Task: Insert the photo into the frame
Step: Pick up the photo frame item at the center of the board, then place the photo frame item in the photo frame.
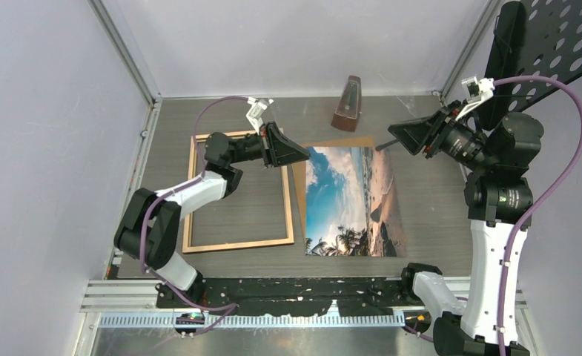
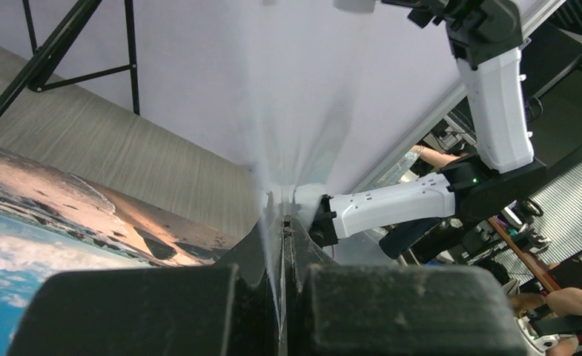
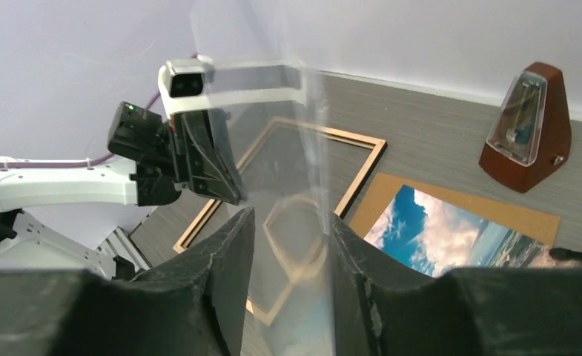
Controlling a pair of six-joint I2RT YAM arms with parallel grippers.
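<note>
"Progress on the photo?"

"Hardly begun, I judged. The photo (image 1: pixel 354 200) lay face up on the brown backing sheet (image 1: pixel 299 193), on the desk (image 1: pixel 436 215) just right of the frame (image 1: pixel 237 244), which sat empty, wooden back up."

"Its heading?"

"Long axis ran near to far, palms toward my bases."

"Grippers?"

"My left gripper (image 1: pixel 299 154) was clamped on the clear pane (image 3: pixel 288 148); my right gripper (image 1: pixel 394 133) had its jaws apart around it."
</note>
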